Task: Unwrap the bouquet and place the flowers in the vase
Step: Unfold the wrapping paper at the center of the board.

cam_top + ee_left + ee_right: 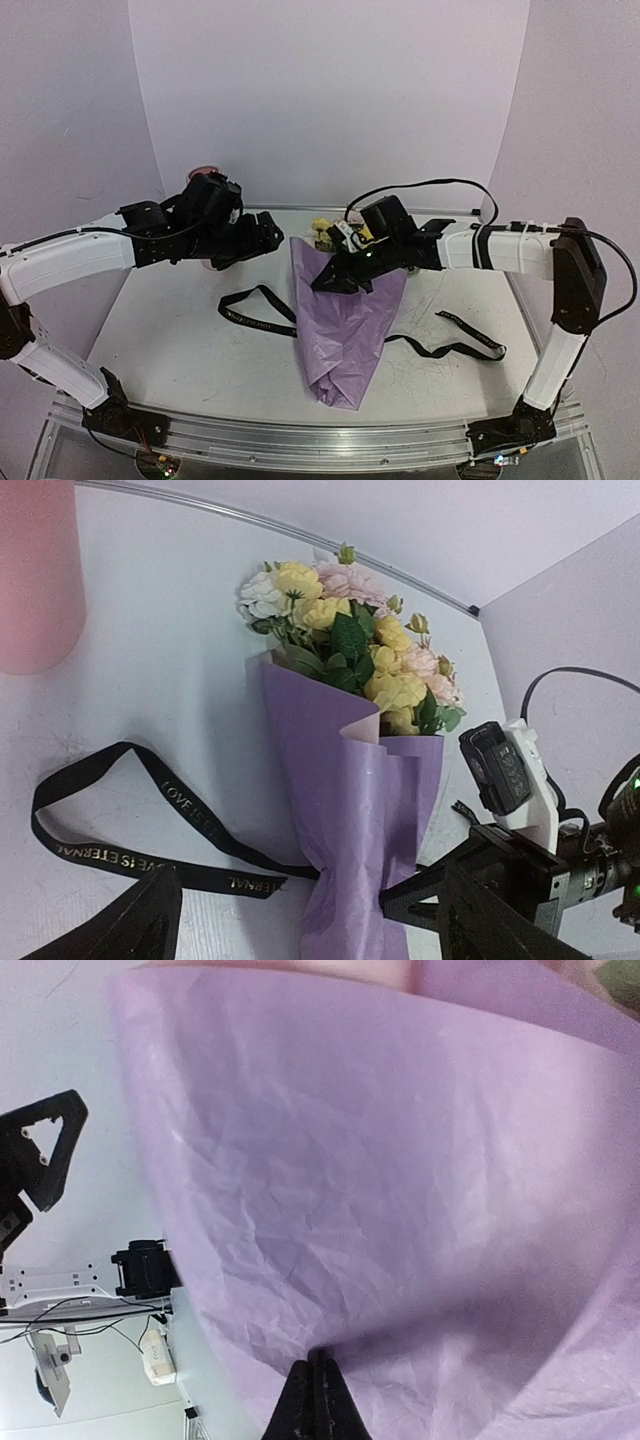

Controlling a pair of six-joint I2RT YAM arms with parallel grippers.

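Two arms reach over the white table [170,330], the left arm [70,260] and the right arm [510,245] meeting near its middle. Between them lies the bouquet [345,320], blooms toward the far edge and cone tip toward the arm bases. The vase [35,570] stands upright at the far left, behind the left arm and well apart from the bouquet.

The right gripper [315,1400] has its jaws pressed together on a fold of the lilac paper [380,1210]. The left gripper [268,235] hovers near the blooms, jaws wide apart and holding nothing.

Likely hazards: a pull on the pinched fold could drag the whole bundle instead of opening it, since nothing pins the stems. The thin paper could also tear or slip free.

The black ribbon [100,858] trails loose on both sides of the cone's waist; whether it loops the paper there cannot be told, and it could snag. The flowers [350,640] remain inside the wrap.
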